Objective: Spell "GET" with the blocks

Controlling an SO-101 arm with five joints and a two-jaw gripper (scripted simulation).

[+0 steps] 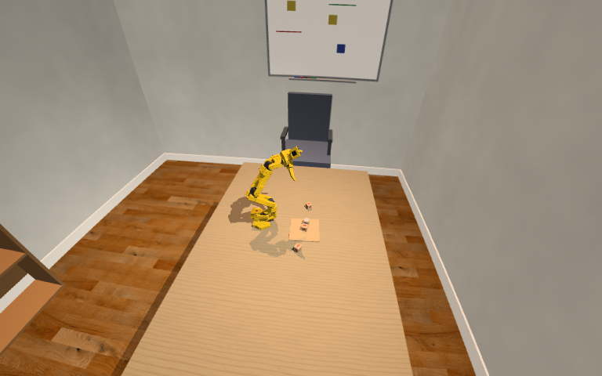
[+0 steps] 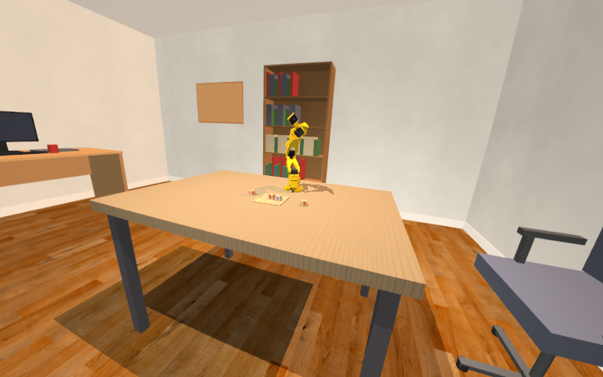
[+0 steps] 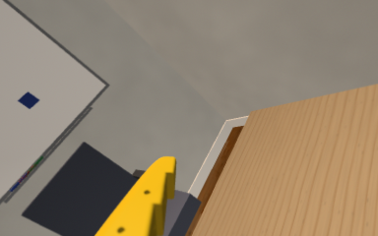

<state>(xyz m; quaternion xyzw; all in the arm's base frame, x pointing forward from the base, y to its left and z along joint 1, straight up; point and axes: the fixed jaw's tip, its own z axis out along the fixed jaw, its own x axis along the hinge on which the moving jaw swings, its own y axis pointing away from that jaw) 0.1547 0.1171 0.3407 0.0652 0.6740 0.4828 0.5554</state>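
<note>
My gripper (image 1: pixel 298 165) is open and empty, raised high above the table, well away from all blocks. One yellow jaw (image 3: pixel 148 197) shows in the wrist view, with nothing at it. The flat tan mat (image 1: pixel 310 235) (image 2: pixel 266 201) bears two blocks side by side: a pale block with a bluish letter (image 1: pixel 306 220) (image 2: pixel 279 197) near the chair-side edge, and a red-lettered block (image 1: pixel 303 227) (image 2: pixel 272 196) beside it. A third block (image 1: pixel 308 205) (image 2: pixel 303 203) lies off the mat on the chair side. A fourth block (image 1: pixel 296 247) (image 2: pixel 252 192) lies off the opposite side. The letters are too small to read surely.
The mat lies on the wooden table (image 1: pixel 284 310) (image 2: pixel 199 209) in front of the arm's base (image 1: pixel 262 217) (image 2: pixel 293 184). An office chair (image 1: pixel 309 117) (image 2: pixel 533 288) stands beyond one table end. The wrist view shows table, chair, wall and whiteboard, and no block.
</note>
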